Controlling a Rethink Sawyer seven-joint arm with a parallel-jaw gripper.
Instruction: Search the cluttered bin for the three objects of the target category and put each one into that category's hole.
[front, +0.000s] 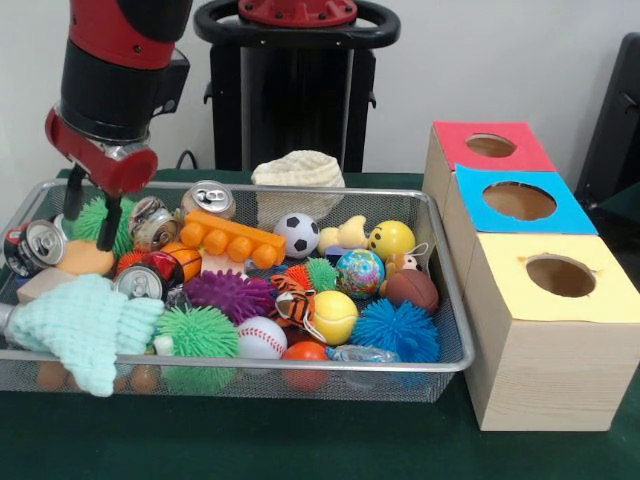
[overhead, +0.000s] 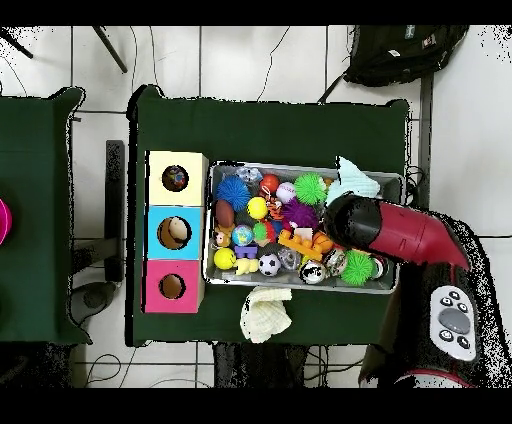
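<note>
The wire mesh bin (front: 330, 367) is full of toys: several balls, spiky balls in green, purple and blue, drink cans and an orange brick (front: 232, 238). My gripper (front: 90, 228) hangs over the bin's left end in the front view. It is open and empty, with its black fingers (front: 72, 200) above the toys, in front of a green spiky ball (front: 93, 214). The yellow-surround hole (front: 560, 275) tops the nearest wooden box, right of the bin. In the overhead view the arm (overhead: 385, 228) hides the gripper, the bin (overhead: 300, 166) is at centre, and the yellow hole (overhead: 176, 178) has a dark ball in it.
The blue-surround hole (front: 518, 200) and the red-surround hole (front: 490, 145) stand behind the yellow one. A mint knit cloth (front: 85, 325) drapes over the bin's front left rim. A cream knit cloth (front: 298, 170) lies on the table behind the bin.
</note>
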